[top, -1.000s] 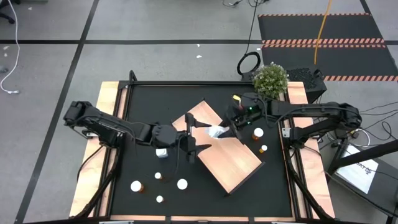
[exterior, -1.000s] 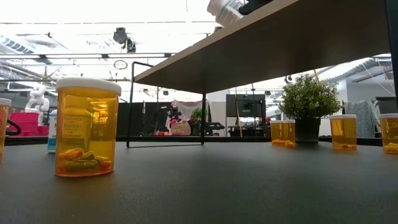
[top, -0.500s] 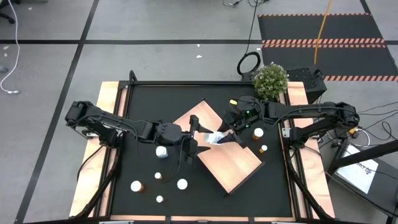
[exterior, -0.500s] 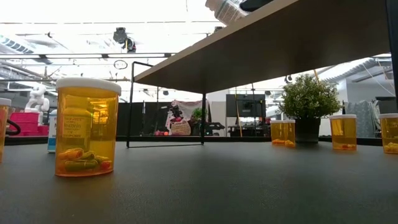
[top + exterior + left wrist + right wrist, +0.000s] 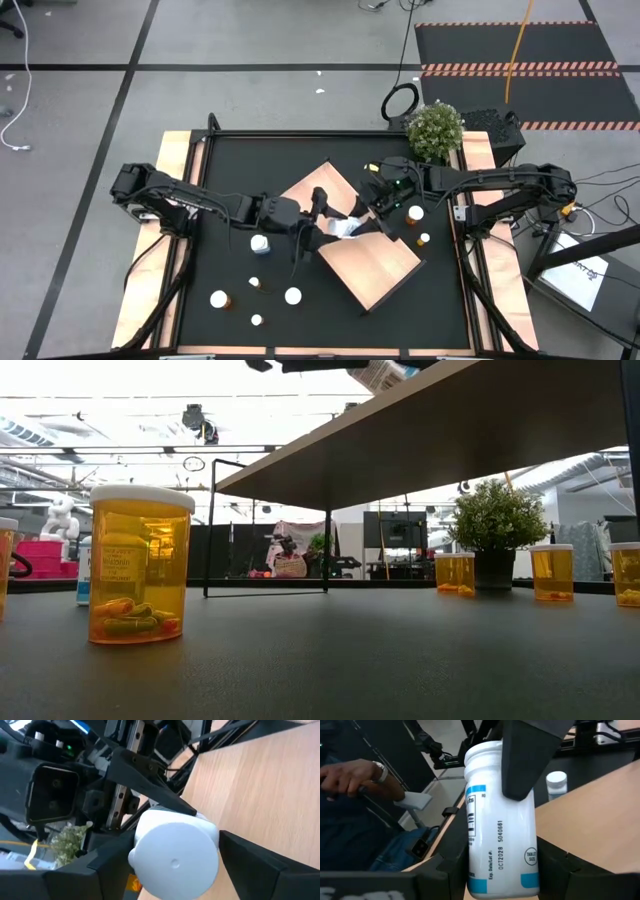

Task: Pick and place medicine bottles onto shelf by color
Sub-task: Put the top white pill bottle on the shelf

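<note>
The left gripper (image 5: pixel 322 208) is sliding a little further in over the shelf (image 5: pixel 375 262) — its fingers are now drawing in around the cap end of the white bottle (image 5: pixel 345 227). The right gripper (image 5: pixel 370 212) is swinging that bottle round — toward the left arm.

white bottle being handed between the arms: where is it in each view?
High: white bottle mid-frame over the shelf.
Low: just its end at the top edge, above the shelf.
Left wrist: centre, cap-on.
Right wrist: centre, label showing.
Shared landmark: the shelf.
</note>
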Motion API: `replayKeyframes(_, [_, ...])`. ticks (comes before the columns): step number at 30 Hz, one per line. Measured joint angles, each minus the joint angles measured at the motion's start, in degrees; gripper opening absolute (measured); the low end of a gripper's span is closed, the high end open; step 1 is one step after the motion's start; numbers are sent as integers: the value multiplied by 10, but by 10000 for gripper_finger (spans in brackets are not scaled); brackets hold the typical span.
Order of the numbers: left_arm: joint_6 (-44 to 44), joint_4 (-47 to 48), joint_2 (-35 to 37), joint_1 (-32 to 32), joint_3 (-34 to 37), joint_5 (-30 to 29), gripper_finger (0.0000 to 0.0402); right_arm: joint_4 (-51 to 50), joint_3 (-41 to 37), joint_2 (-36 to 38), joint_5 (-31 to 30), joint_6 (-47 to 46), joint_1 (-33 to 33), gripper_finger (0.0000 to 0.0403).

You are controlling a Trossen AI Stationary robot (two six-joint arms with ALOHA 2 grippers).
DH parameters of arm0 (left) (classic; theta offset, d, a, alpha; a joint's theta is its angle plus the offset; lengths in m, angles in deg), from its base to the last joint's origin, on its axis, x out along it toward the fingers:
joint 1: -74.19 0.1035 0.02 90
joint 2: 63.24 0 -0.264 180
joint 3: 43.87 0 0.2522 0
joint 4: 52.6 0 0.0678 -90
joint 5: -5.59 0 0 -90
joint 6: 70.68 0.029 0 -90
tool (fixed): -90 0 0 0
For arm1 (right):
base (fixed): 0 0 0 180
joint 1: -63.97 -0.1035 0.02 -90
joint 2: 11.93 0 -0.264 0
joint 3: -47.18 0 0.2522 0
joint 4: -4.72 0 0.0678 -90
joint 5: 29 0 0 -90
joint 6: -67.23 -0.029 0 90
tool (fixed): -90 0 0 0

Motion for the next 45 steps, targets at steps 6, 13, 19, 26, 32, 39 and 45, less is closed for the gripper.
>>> replayKeyframes(6, [6, -2, 0, 0, 0, 6, 237, 0, 0, 0, 3, 6, 0, 167])
replayKeyframes(13, [-2, -2, 0, -5, 0, 5, 252, 13, 0, 0, 1, 17, 0, 189])
replayKeyframes(19, [-28, -2, 0, -7, 0, -5, 238, 23, 0, 8, -27, 32, 0, 243])
replayKeyframes(26, [-90, 2, 5, -9, 0, -48, 241, 22, 0, 60, -121, 72, 1, 291])
replayKeyframes(32, [-164, -1, 10, -13, -1, -105, 242, -33, 1, 134, -188, 117, 1, 296])
replayKeyframes(39, [-293, 114, 10, -13, -85, -171, 243, -162, 1, 225, -382, 181, 1, 288])
replayKeyframes(45, [-369, 247, 10, -3, -197, -187, 243, -208, 1, 264, -504, 212, 1, 288])
